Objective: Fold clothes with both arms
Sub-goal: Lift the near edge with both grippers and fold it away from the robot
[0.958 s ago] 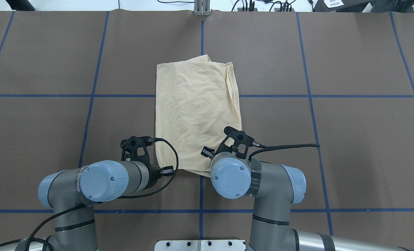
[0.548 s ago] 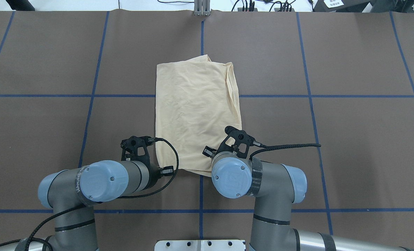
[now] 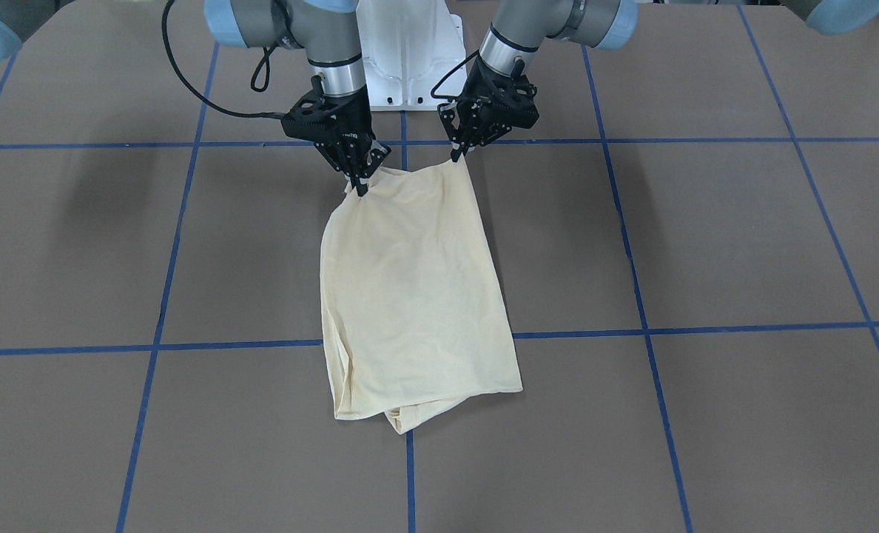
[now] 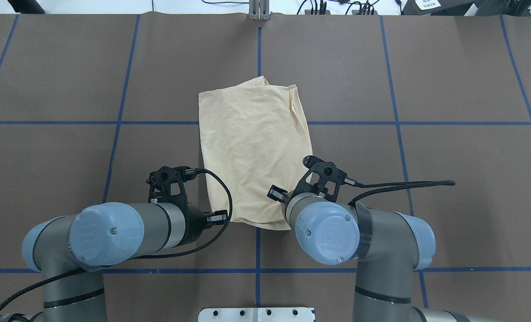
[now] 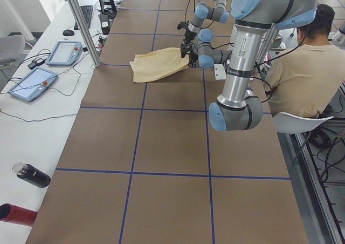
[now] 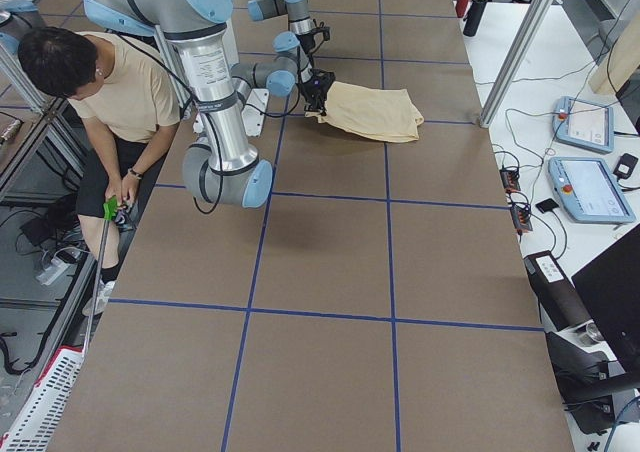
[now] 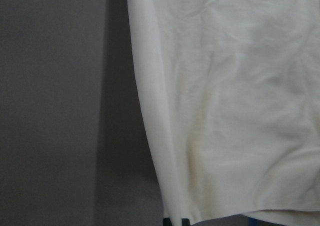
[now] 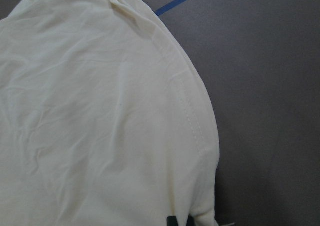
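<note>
A pale cream T-shirt [image 3: 417, 296] of thin, softly creased fabric lies folded into a long, plain-faced oblong at the middle of the table [image 4: 69, 80], whose matte brown covering is divided into squares by blue tape lines [image 4: 69, 122]. Its far end rests flat, with a small pointed corner of cloth [image 3: 402, 418] poking out beyond the edge. The end nearest the robot is raised off the surface and hangs between the two black grippers. The left gripper [image 3: 456, 155] has its slim fingers pinched together on one near corner, and the right gripper [image 3: 358, 185] is likewise clamped on the other near corner, so the cloth sags slightly between them. The right wrist view shows a stitched seam [image 8: 192, 121] curving along the shirt's rounded side edge; the left wrist view shows smooth, faintly rumpled cloth with a straight folded edge.
</note>
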Tool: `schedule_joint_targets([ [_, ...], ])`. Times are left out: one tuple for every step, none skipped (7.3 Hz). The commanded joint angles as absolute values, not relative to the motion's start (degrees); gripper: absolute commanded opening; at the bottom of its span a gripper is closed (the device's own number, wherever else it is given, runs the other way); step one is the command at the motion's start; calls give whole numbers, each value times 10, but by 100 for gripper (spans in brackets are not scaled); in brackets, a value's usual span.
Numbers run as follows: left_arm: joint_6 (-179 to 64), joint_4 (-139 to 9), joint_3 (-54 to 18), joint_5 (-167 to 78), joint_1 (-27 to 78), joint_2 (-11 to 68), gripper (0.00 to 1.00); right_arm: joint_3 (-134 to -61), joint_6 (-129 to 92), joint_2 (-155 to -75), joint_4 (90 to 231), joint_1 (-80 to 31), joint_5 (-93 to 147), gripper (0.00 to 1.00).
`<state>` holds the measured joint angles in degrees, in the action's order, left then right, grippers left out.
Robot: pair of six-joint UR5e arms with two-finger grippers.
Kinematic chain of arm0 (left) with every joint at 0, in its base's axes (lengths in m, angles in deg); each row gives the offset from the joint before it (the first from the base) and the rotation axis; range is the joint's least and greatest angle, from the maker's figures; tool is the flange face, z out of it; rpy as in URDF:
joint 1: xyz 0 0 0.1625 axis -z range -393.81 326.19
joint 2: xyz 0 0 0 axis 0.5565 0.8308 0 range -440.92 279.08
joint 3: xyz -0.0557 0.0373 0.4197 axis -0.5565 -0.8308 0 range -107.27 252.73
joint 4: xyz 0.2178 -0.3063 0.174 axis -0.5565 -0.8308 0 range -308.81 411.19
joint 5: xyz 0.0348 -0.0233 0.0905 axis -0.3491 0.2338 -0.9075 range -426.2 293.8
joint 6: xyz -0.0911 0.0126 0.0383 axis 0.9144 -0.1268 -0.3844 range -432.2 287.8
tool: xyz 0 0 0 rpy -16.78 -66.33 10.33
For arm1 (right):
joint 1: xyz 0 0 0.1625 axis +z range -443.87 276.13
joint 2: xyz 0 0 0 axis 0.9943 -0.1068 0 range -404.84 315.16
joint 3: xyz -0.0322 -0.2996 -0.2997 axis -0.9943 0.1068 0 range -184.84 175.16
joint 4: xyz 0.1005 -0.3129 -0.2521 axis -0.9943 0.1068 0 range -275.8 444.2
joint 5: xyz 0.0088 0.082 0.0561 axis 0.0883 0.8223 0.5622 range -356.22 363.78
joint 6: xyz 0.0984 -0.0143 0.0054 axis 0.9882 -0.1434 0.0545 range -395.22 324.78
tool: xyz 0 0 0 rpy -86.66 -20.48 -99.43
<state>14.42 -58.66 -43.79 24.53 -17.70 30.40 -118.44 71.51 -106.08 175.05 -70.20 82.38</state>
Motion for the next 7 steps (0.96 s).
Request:
schedule_joint_targets([
  [147,-497,-558,276,-180,305,0,-1321,719,-1068,1870,-754,820,0],
  [146,-440,-604,291,-180,310,0,-1352,719,-1065,1905,-760,821,0],
  [143,-414,-599,312,-174,323,0,-1349,717,-1061,1911,-754,822,0],
  [111,-414,-573,311,-150,335,0,-1312,707,-1056,1904,-732,822,0],
  [71,-414,-525,311,-114,355,0,-1260,663,-1032,1879,-690,822,0],
  [44,-419,-460,311,-79,381,0,-1213,647,-1019,1836,-654,822,0],
  [13,-430,-410,309,-55,401,0,-1152,644,-1002,1784,-623,824,0],
])
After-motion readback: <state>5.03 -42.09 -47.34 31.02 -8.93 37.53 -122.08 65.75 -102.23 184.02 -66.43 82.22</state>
